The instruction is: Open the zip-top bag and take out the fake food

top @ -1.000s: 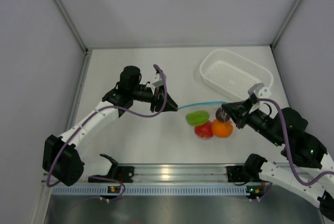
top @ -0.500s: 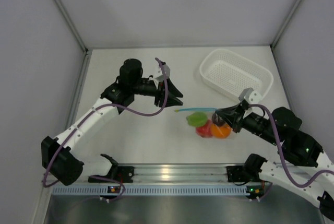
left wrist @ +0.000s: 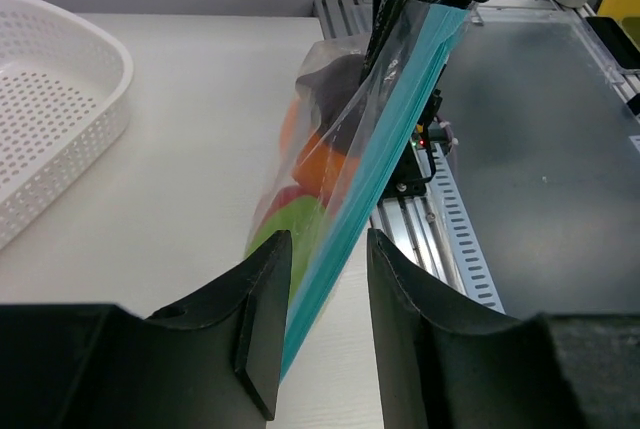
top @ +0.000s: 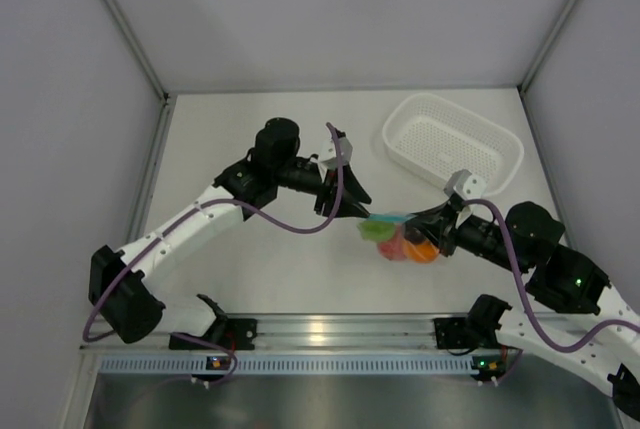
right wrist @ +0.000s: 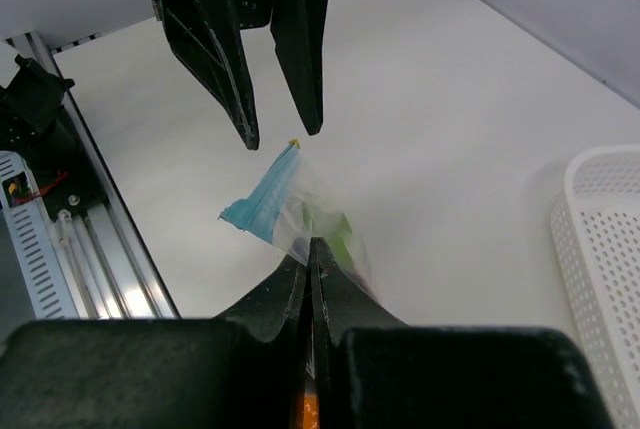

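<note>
Left gripper straddling bag, right gripper — pinching

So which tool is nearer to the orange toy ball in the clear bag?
Right. The right tool pinches the clear plastic zip-top bag just beside the orange toy ball; the left tool is open around the bag's teal zip strip, at the far end.

zip-top bag: clear, teal zip uppermost | fake food: inside bag
</note>
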Controlling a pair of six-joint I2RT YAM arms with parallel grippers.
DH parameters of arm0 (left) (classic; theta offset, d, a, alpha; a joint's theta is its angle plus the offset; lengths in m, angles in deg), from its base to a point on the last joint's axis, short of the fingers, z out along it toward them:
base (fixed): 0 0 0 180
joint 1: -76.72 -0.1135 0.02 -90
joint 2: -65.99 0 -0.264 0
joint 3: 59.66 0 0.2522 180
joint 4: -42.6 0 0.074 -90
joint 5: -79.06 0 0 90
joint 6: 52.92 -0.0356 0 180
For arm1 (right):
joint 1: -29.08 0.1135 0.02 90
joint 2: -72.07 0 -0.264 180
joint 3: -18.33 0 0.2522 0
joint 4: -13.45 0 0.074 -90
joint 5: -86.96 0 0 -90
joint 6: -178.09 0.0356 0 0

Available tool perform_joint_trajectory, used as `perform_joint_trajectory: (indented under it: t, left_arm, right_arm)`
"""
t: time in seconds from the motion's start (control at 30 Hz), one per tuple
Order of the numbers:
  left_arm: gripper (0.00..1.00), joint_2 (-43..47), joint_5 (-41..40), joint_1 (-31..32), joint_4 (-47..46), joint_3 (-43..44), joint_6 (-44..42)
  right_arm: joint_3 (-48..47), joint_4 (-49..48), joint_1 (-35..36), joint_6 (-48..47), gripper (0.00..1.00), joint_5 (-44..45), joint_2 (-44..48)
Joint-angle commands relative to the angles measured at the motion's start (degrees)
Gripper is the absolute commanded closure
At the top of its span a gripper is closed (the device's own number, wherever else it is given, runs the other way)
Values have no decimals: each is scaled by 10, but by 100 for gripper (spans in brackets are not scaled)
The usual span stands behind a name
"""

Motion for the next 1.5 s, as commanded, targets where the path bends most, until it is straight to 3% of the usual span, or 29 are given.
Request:
perform_joint_trajectory:
  t: [0.0,0.4,0.5,0.67,0.83,0.9,0.97,1.0,1.07,1.13,1.2,1.23,1.27,1.33,1.37,1.47]
  left_arm:
    - [59,-14,-7,8,-14,23,-17]
    - [65,-35,-14,24,-14,22,-22]
    - [73,-40,-8,24,-15,22,-20]
    - [100,-42,-5,28,-14,15,-18]
    - [100,-30,-53,27,-14,5,0]
    - [100,-22,-129,27,-14,1,23]
    - [100,-7,-193,27,-12,-7,52]
    - [100,5,-254,27,-12,-9,61]
    - [100,16,-308,26,0,-15,87]
    - [100,25,-373,26,12,-16,101]
    - [100,31,-424,26,41,-16,125]
    - [100,32,-464,26,54,-15,129]
    - [100,33,-491,26,66,-14,143]
    - [100,29,-530,26,97,-10,157]
    - [100,26,-577,26,105,-10,178]
    - [100,18,-636,26,117,-13,240]
  right_arm:
    - [-16,-36,-6,-2,100,-15,0]
    - [-13,-40,-4,1,100,-19,-1]
    - [-12,-46,-5,3,100,-15,2]
    - [-1,-61,-4,9,100,-13,4]
    - [10,-69,-5,13,100,0,-3]
    - [16,-73,-5,32,88,24,-12]
    - [17,-75,-5,40,85,31,-25]
    - [18,-76,-3,56,81,64,-30]
    - [17,-74,-4,81,84,98,-49]
    - [15,-69,-4,136,76,176,-63]
    - [14,-59,-6,174,74,222,-84]
    - [14,-58,-6,183,70,226,-90]
    - [16,-59,-6,193,56,231,-99]
    - [23,-70,-7,219,50,239,-104]
    - [29,-75,-6,240,40,242,-109]
    - [41,-95,-6,283,24,273,-112]
